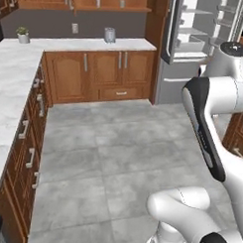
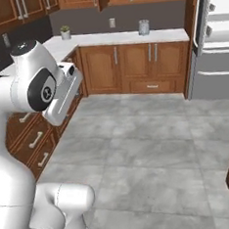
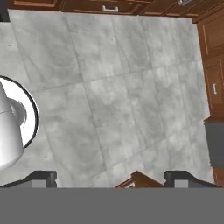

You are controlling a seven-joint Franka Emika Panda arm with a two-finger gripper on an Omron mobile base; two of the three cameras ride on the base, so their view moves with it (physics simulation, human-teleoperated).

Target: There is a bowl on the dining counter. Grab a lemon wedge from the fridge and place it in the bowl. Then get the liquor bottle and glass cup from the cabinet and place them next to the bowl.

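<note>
floor [image 1: 117, 153]: grey tiles, mottled with paler cloudy patches, thin dark joints
counter [image 1: 16, 65]: white marble top with faint grey veins
drawers [image 1: 28, 140]: reddish-brown wood, pale metal handles
far cupboards [image 2: 132, 66]: same reddish-brown wood, raised panel doors, pale upright handles
wall cabinet [image 1: 110, 1]: reddish-brown wood
back wall [image 1: 57, 24]: dark grey, one small pale socket plate
fridge [image 2: 213, 44]: grey, white shelves inside its open door
plant [image 1: 22, 34]: green leaves, white pot
jar [image 1: 110, 35]: pale bluish grey
arm [image 1: 217, 127]: white with dark joints
</note>
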